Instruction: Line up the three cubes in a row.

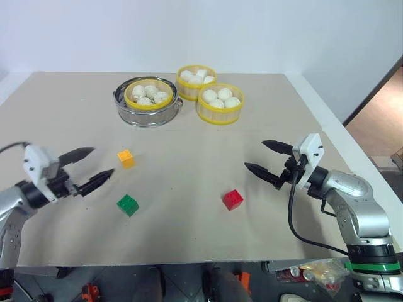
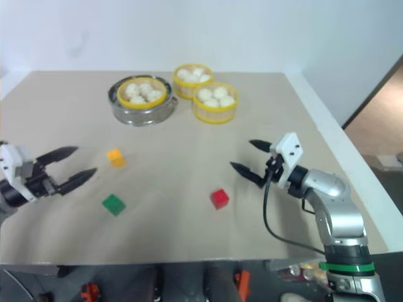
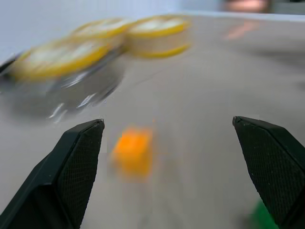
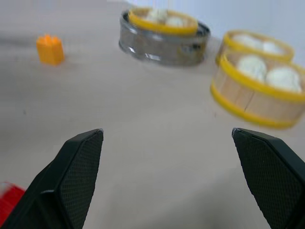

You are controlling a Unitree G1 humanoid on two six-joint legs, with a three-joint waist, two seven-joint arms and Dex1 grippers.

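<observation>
Left gripper (image 1: 92, 165) jaws wide, empty, near table (image 1: 271, 113) left edge. Right gripper (image 1: 263, 157) jaws wide, empty, toward right edge. Orange-yellow cube (image 1: 126, 158), green cube (image 1: 128, 204), red cube (image 1: 232, 199) apart between them, nearer front edge.

No readable text, labels, brand marks, numbers or signs anywhere in these views.
</observation>
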